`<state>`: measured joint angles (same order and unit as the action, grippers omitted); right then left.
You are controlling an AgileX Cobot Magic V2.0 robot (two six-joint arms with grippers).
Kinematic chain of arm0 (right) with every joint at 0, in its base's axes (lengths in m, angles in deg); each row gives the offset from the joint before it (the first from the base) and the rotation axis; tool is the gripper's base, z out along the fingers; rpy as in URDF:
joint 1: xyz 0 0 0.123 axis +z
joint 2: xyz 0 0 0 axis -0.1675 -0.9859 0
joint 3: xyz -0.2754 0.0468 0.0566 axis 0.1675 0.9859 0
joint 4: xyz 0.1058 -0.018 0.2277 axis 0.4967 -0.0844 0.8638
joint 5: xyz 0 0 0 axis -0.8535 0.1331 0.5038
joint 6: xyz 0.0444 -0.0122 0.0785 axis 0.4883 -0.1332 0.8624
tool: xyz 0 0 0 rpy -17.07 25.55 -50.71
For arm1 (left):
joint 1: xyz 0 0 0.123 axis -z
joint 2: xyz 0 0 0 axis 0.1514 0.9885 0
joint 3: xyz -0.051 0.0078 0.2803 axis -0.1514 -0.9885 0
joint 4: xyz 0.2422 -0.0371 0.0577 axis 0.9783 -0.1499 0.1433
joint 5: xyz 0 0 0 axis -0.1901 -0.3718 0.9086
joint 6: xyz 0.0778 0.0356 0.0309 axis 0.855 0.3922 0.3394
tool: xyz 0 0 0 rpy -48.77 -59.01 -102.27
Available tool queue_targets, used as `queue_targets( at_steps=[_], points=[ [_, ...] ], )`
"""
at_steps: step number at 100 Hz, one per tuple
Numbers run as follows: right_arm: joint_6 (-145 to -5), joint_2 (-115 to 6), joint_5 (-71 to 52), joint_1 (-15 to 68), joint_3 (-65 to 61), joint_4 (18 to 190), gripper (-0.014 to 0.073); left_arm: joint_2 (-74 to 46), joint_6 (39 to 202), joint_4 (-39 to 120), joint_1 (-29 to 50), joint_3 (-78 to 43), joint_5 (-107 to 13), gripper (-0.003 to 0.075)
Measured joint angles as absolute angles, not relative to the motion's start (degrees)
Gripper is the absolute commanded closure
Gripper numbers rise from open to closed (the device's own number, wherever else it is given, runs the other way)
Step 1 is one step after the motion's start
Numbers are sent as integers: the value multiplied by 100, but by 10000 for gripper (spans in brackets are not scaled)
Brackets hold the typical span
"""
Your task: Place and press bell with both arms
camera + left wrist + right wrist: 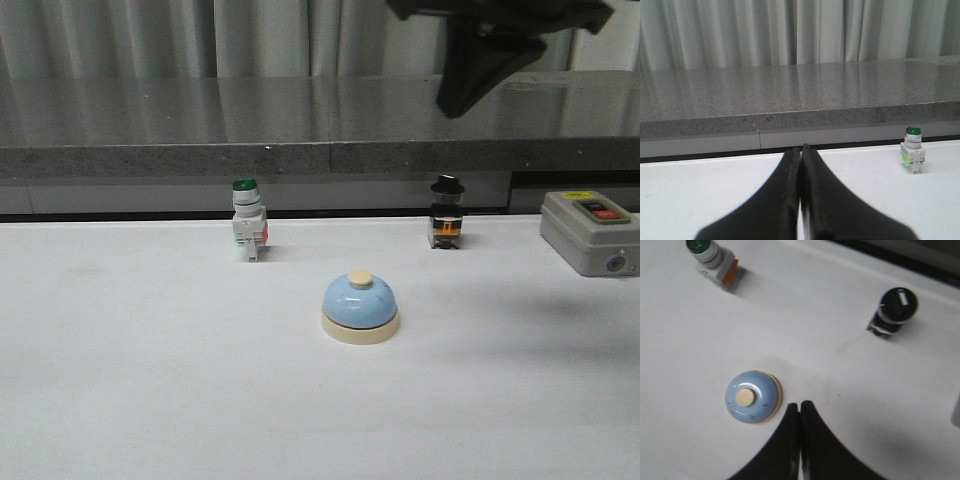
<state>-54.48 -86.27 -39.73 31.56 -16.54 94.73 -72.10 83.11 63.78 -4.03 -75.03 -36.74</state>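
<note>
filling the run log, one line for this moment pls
bell: on table, untouched | left gripper: shut, empty, raised | right gripper: shut, empty, above bell | press: not yet

The white table (120, 380) carries the bell (360, 306), green-capped switch (248, 232), black-knobbed switch (446, 212) and grey button box (590, 232)

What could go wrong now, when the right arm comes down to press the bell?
1. The right gripper, fingers shut, hangs beside the bell, not over its cream button; a straight descent may hit the dome's edge or the table.
2. The bell stands free, so an off-centre push might slide it.
3. The left gripper is shut and points left of the green-capped switch, so it cannot steady the bell.
</note>
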Motion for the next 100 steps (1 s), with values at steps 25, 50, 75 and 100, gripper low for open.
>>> queue_targets(
  at_steps=[25,50,75,100],
  points=[
    [-5448,-7378,-3920,2286,-701,9331,654,-7210,8311,6378,-403,-7503,-3674,741],
    [-5448,-5700,-3524,1479,497,9293,654,-7210,8311,6378,-403,-7503,-3674,741],
    [-5448,-4067,-3275,1320,1565,9293,654,-7210,8311,6378,-403,-7503,-3674,741],
    [-5448,-2625,-3231,1320,2308,9293,654,-7210,8311,6378,-403,-7503,-3674,741]
  ],
)
